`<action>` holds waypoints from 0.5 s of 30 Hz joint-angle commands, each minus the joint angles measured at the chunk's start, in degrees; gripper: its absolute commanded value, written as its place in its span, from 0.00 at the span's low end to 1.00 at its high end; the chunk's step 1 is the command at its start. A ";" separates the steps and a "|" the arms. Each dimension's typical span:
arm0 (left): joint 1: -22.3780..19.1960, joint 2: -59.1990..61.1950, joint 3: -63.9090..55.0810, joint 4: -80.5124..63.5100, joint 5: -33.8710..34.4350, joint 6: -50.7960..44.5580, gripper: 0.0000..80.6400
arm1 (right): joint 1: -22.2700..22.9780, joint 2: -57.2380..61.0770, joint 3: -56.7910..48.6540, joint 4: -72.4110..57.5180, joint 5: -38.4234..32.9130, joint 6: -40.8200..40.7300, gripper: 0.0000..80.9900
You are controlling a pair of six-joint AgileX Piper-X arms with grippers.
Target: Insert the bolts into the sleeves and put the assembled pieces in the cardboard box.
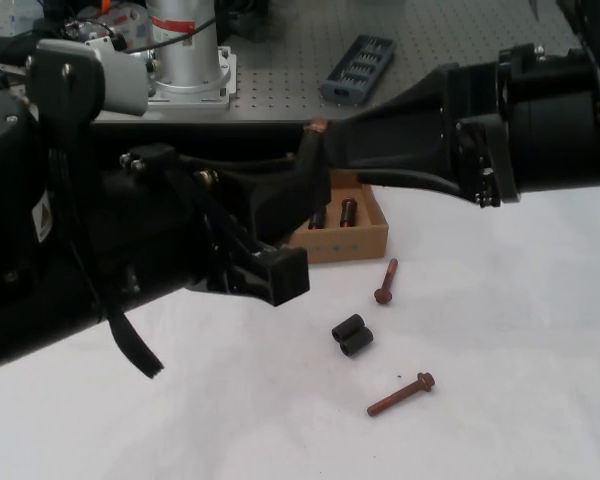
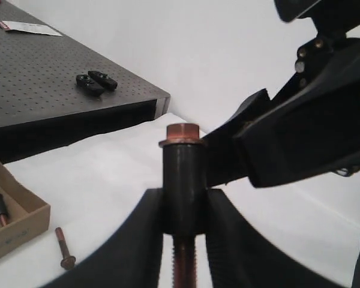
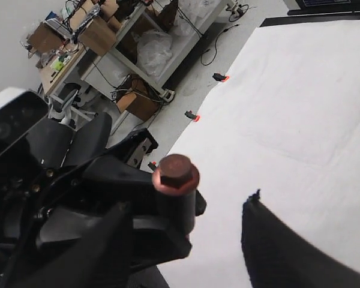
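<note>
My left gripper is shut on a black sleeve, held in the air above the cardboard box. A copper bolt sits in the sleeve, head on top and thread sticking out below. My right gripper is open, one finger on each side of the bolt head, not touching it. Two assembled pieces lie in the box. On the white cloth lie two loose bolts and a pair of empty sleeves.
Behind the cloth is a perforated metal bench with a blue rack and a silver cylinder on a base. Two small black parts lie on the bench. Both arms crowd the space over the box.
</note>
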 commanded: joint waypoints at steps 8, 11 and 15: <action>0.18 0.50 -0.68 -2.54 -2.35 5.29 0.01 | -3.59 -0.80 -0.08 9.01 -0.22 -7.91 0.50; 1.67 3.33 -1.12 -2.54 -2.35 5.80 0.01 | -6.44 -0.80 -0.08 15.47 0.12 -13.14 0.50; 5.87 11.07 -3.16 -2.54 -2.07 5.80 0.01 | -10.48 -0.80 -0.08 22.62 0.11 -18.14 0.50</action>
